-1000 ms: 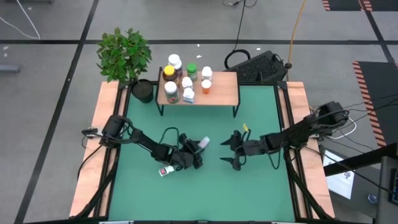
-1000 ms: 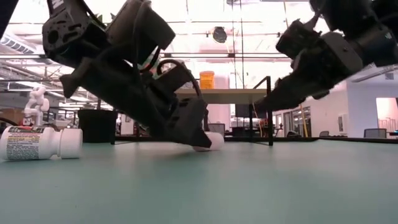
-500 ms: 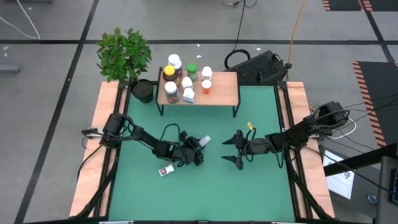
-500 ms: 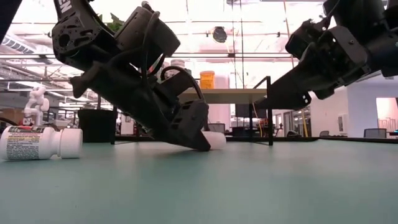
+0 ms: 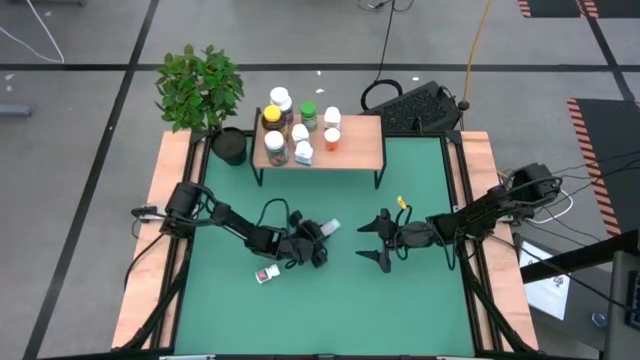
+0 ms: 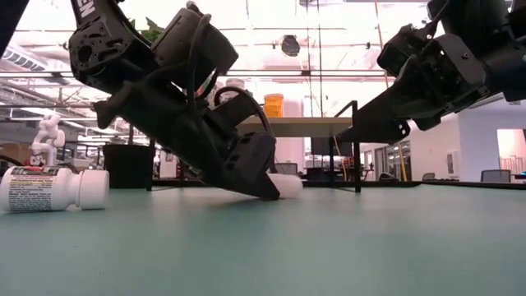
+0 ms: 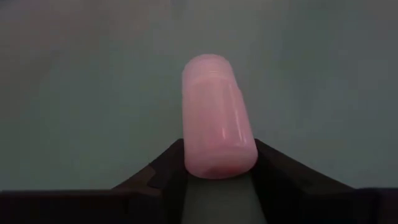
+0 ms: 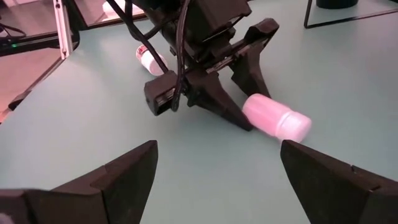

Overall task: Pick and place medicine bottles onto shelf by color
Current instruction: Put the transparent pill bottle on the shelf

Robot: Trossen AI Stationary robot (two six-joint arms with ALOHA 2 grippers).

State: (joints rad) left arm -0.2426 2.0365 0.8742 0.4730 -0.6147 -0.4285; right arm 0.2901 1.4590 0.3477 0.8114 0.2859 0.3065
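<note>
Since the earlier frame, the left end effector (image 7: 217,177) has narrowed around the white bottle (image 7: 216,115) lying between its fingers on the worktop (image 5: 330,300); grip unconfirmed. Center the bottle before lifting. The right end effector (image 8: 214,171) hovers open nearby.

4 views — overhead, table-level, 2 wrist close-ups — share the table (image 5: 330,290).

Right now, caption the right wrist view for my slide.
Left gripper straddles a lying white bottle on the green table.

A pale, white-capped bottle (image 5: 326,229) lies between the left arm's black jaws on the green bench (image 5: 420,300); a white, red-labelled bottle (image 5: 267,274) lies beside them.
</note>
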